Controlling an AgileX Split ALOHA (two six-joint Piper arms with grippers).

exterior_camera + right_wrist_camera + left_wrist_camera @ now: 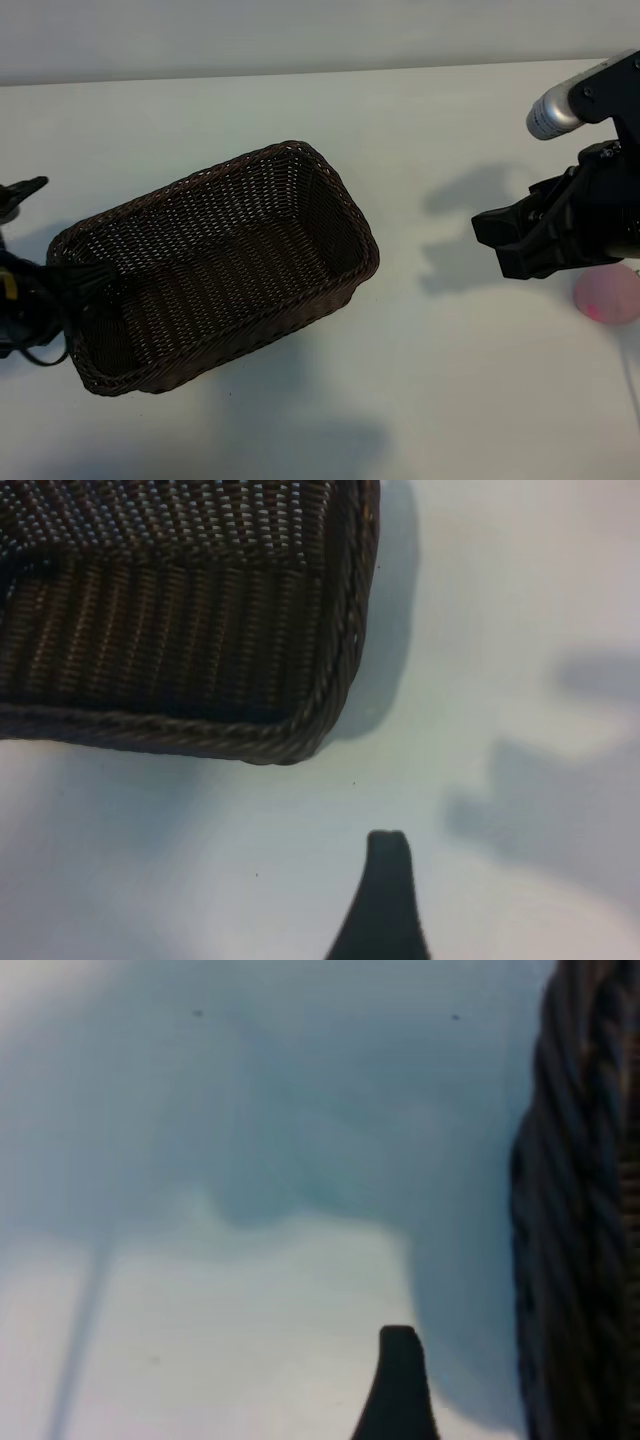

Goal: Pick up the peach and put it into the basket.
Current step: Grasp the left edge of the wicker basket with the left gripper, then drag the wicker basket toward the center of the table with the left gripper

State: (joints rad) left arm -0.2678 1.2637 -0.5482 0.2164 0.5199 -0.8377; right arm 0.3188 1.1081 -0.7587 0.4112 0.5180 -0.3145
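The peach (610,298), a small pale-pink ball, lies on the white table at the far right, partly covered by my right arm. My right gripper (497,245) hovers just left of the peach, closed and empty; in the right wrist view one dark finger (385,890) shows over bare table. The dark-brown wicker basket (330,190) stands left of centre with nothing in it, and its corner (335,670) fills part of the right wrist view. My left gripper (14,250) sits beside the basket wall (580,1210), closed and holding nothing.
The white table (450,380) stretches between the basket and the right arm, crossed by the arm's shadows. Black cables (40,290) of the left arm lie against the basket's left end. A pale wall runs along the back.
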